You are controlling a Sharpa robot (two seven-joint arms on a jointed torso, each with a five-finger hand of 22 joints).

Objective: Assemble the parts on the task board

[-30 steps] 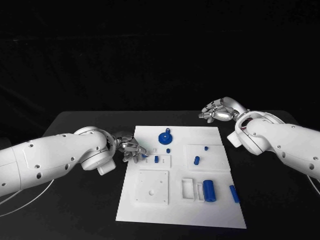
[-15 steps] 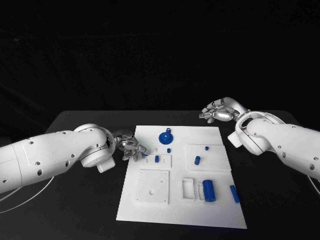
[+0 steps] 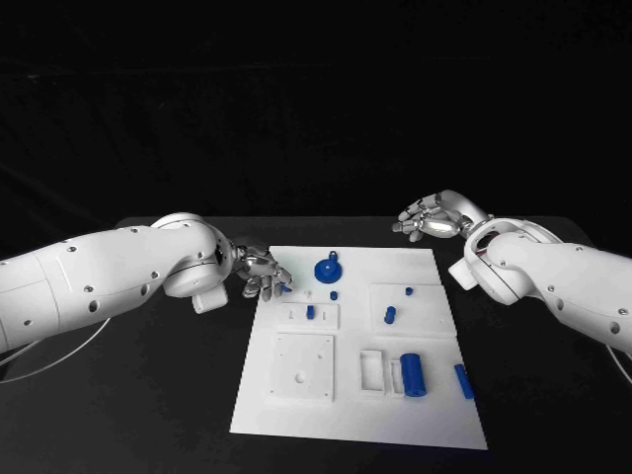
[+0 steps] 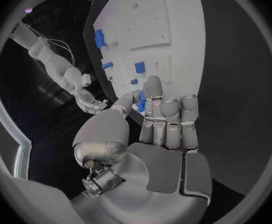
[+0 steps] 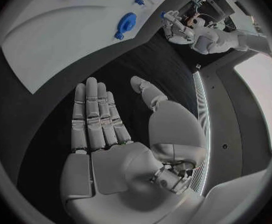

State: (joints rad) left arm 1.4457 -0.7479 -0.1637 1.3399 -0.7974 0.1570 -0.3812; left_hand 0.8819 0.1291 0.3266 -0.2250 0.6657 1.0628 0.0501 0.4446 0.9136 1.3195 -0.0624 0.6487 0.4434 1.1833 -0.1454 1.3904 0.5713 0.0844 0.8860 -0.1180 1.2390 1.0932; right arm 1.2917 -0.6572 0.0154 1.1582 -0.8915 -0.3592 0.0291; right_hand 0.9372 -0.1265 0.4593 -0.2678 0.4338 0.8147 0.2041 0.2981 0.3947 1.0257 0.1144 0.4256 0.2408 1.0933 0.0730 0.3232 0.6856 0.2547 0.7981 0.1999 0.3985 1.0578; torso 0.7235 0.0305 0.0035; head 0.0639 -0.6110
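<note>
On the task board [image 3: 348, 420], the blue cylinder [image 3: 413, 374] lies lengthwise, near-to-far.

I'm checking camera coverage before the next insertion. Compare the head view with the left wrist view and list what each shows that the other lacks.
Head view alone: the bar at the task board's near end, and both arms. Left wrist view alone: the left hand's palm side, a small blue part between thumb and fingers. Shared: the task board, the large blue cylinder, the right hand.

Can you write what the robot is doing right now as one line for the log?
left hand: pinching blue part at board edge | right hand: open, off board | big blue cylinder: on board
</note>
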